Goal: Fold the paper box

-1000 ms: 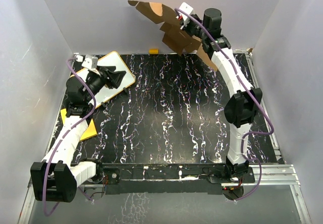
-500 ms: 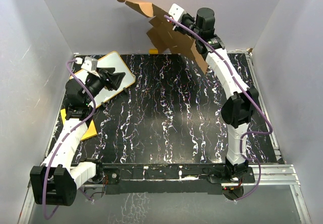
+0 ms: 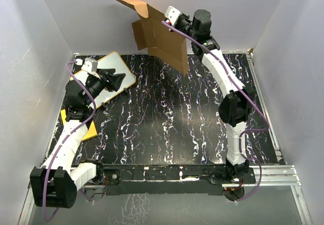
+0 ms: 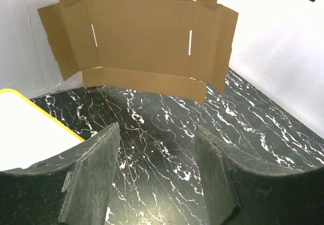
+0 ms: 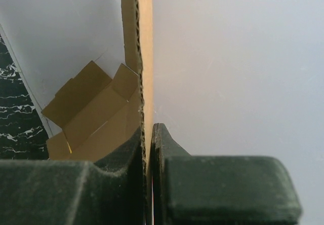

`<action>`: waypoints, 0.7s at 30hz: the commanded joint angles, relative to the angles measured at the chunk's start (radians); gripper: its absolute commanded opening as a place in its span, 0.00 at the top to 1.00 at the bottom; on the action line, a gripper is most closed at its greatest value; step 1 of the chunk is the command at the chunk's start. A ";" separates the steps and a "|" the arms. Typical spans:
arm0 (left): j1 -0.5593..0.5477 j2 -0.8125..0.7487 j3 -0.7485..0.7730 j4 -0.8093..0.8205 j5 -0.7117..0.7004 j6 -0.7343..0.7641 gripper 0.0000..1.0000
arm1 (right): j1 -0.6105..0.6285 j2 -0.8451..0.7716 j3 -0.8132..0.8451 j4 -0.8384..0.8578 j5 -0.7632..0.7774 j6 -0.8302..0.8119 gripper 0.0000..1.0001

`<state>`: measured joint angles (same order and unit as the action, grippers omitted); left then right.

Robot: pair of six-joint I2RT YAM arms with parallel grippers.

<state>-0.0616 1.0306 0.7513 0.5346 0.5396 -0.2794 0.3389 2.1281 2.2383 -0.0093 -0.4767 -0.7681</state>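
A: Box point(image 3: 157, 37), how does it look?

B: A brown corrugated sheet, partly folded. The left wrist view shows a wide centre panel with two narrow slots, side flaps left and right, and a long strip along the bottom edge.

A: Where?

B: In the air above the far edge of the surface point(image 3: 167, 118), close to the back wall point(image 3: 91, 12). It touches nothing below. It hangs roughly upright, with the top flap leaning out to the left.

A: Grip?

B: Right pincer point(image 5: 148, 134) is clamped on one edge of the box, and the fluted edge runs straight up between its pads. Left pincer point(image 4: 157, 128) stands apart and holds nothing. It is held high by the board point(image 3: 112, 75), facing the box.

A: Edges, room?

B: A wide stretch of black marbled surface lies between the arms and beneath the box. The white, orange-rimmed board lies far left. A yellow sheet point(image 3: 90, 131) sits at the left edge, partly under the left arm. Walls stand close on three sides.
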 commanded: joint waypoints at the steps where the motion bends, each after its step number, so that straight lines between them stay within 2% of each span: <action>1: 0.001 -0.023 -0.012 0.015 0.002 0.011 0.42 | 0.008 -0.009 0.061 0.125 -0.034 -0.107 0.92; 5: 0.002 -0.016 -0.020 0.032 0.005 0.000 0.42 | 0.007 -0.034 -0.031 0.215 -0.094 -0.222 0.92; 14: 0.002 0.016 -0.051 0.080 0.042 -0.037 0.49 | 0.003 -0.010 -0.056 0.305 -0.151 -0.358 0.92; 21: 0.001 0.054 -0.074 0.123 0.065 -0.064 0.52 | -0.012 -0.012 -0.115 0.345 -0.162 -0.395 0.92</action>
<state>-0.0616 1.0740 0.6903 0.5987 0.5732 -0.3244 0.3424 2.1410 2.1426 0.1932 -0.6067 -1.0977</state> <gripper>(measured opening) 0.484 0.088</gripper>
